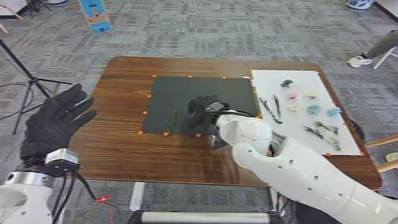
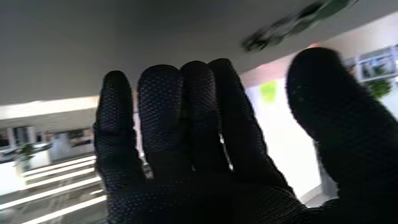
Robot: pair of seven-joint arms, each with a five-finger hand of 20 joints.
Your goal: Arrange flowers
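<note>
Twigs to the right of your right hand

At the far left, your left hand is raised beside the worktop, its fingers spread. Next comes the dark mat, with one green sprig lying on it, its long axis running roughly near to far. Your right hand is just right of that sprig and is much the nearer of the two. Its fingers are straight, the thumb stands well apart, and you seem to hold nothing.

On the white sheet, the dark twigs lie nearest the mat, also running near to far; beyond them, farther right, are the flower heads and leafy sprigs. If a twig is your next pick, you likely need to travel right and close across its length. Moving left low could nudge the sprig on the mat.
</note>
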